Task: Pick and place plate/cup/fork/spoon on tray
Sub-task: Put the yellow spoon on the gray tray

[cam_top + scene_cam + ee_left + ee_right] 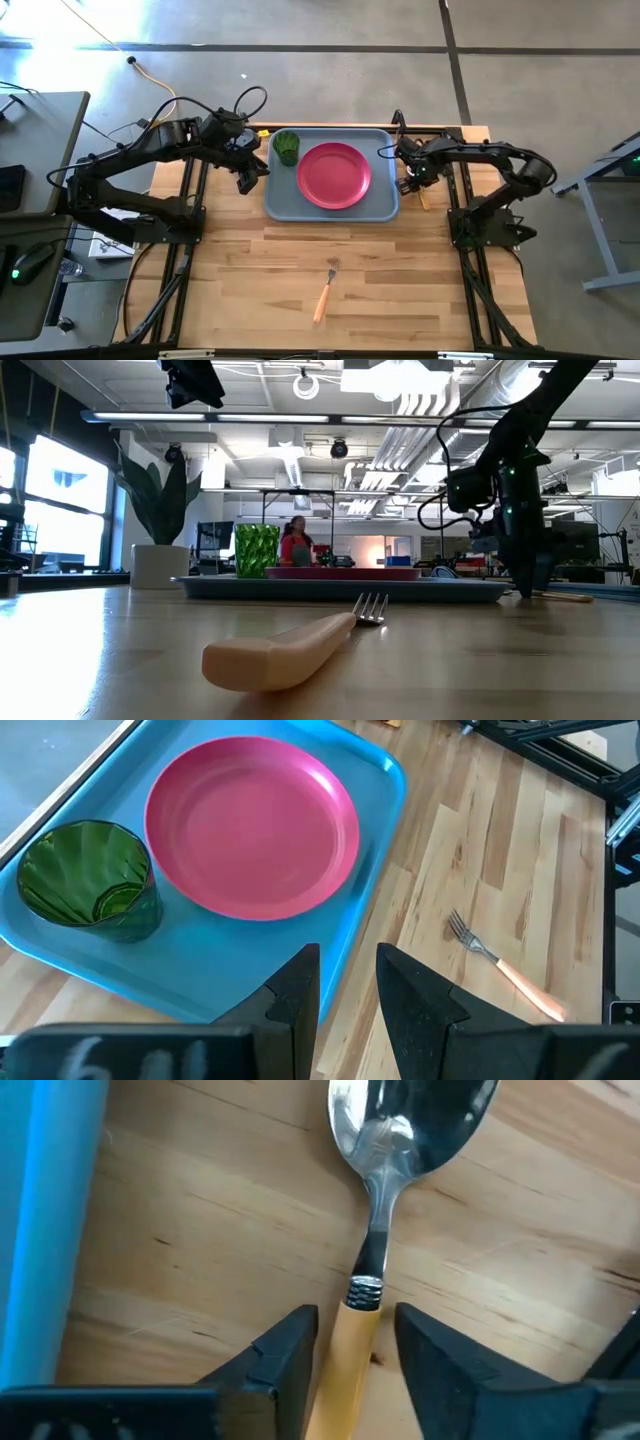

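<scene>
Tray (279,205) lies at the far middle of the worktop (400,290); plate (334,176) sits flat inside it, in the middle; cup (287,146) stands upright in the tray's far corner on the left arm's side, just beside the plate but apart from it.

Fork (324,291) lies on the bare worktop well apart from the tray, toward the near edge; tines point toward the tray, orange handle toward the near edge; nothing touches it.

Spoon (372,1230) lies on the worktop just beside the tray's right-arm edge, outside the rim; bowl faces up, orange handle runs back between the fingers of the right hand (356,1350).

Right hand is lowered to the worktop beside the tray; its fingers stand on either side of the spoon handle with a gap visible on at least one side; released, not clenched on the handle.

Left hand (348,985) hovers above the tray's left-arm edge, clear of the worktop; fingers are parted by a narrow gap and grasp nothing; released.

In the low view a leafy plant (160,495) in a white pot stands beyond the worktop; a person (295,542) shows in the room behind the tray.
</scene>
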Available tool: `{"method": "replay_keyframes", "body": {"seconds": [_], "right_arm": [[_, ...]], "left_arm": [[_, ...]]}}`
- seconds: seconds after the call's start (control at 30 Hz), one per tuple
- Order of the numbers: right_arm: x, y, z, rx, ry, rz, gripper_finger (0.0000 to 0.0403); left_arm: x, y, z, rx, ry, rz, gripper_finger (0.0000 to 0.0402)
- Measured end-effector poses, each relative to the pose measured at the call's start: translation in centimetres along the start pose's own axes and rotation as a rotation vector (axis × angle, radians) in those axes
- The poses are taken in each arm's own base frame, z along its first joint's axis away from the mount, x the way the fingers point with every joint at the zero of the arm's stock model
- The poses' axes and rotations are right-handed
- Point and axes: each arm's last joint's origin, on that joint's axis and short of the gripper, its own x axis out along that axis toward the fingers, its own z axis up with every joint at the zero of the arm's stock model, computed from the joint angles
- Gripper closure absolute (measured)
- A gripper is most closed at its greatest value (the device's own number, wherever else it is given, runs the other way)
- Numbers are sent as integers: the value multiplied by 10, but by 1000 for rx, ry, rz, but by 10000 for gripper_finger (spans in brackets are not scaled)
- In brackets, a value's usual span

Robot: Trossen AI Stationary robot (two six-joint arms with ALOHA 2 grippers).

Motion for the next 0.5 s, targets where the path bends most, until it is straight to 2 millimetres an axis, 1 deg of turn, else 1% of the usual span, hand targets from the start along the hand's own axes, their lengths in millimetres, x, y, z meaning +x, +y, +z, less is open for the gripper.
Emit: {"method": "replay_keyframes", "body": {"seconds": [0.27,0.5], "right_arm": [[2,-9,4,68,29,56,335],[0,-11,4,89,29,73,373]], "left_arm": [[0,0,0,-1,0,2,311],[0,0,0,0,0,2,311]]}}
